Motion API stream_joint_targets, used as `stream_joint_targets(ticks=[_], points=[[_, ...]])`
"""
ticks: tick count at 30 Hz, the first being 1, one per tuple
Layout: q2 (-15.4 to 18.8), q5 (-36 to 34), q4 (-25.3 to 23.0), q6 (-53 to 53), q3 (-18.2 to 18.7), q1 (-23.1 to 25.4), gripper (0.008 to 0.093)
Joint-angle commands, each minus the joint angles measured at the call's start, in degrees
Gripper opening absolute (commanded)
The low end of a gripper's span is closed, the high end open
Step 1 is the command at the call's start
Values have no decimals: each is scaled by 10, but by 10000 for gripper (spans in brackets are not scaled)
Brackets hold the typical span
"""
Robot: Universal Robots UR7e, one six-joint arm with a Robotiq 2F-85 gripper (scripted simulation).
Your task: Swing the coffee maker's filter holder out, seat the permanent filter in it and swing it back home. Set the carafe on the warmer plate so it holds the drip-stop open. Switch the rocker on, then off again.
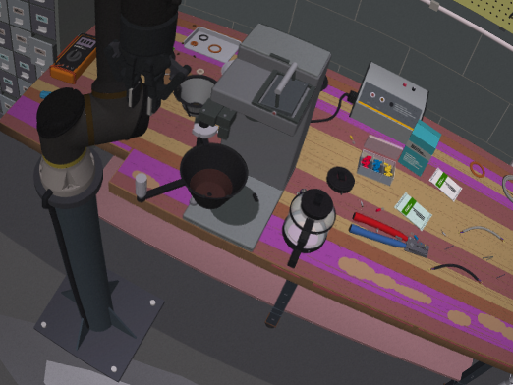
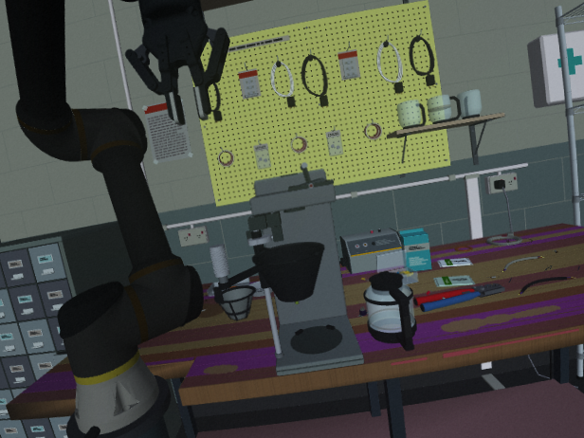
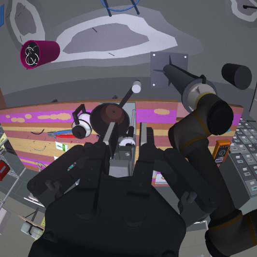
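Observation:
The filter holder (image 1: pixel 214 178) is swung out from the grey coffee maker (image 1: pixel 268 98), over the front left of the warmer plate (image 2: pixel 316 340). Its basket is empty. The mesh permanent filter (image 2: pixel 235 301) sits on the bench behind and left of the machine. The glass carafe (image 1: pixel 309 220) stands on the bench right of the machine's base. My gripper (image 2: pixel 188 105) hangs high above the bench, over the filter's area. It is open and holds nothing. The rocker switch is not visible.
A compartment box (image 1: pixel 377 164) of coloured parts lies right of the machine. A grey power supply (image 1: pixel 389 96), a teal box (image 1: pixel 418 147), pliers (image 1: pixel 388 233) and a black lid (image 1: pixel 340 178) lie there too. An orange multimeter (image 1: pixel 73 57) sits at the far left. My arm's pedestal (image 1: pixel 81 245) stands before the bench.

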Motion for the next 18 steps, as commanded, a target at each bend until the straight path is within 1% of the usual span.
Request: stream_joint_targets(ticks=[1, 13, 18], points=[[0, 0, 0, 0, 0, 0, 330], [0, 0, 0, 0, 0, 0, 330], [-11, 0, 5, 11, 5, 11, 330]])
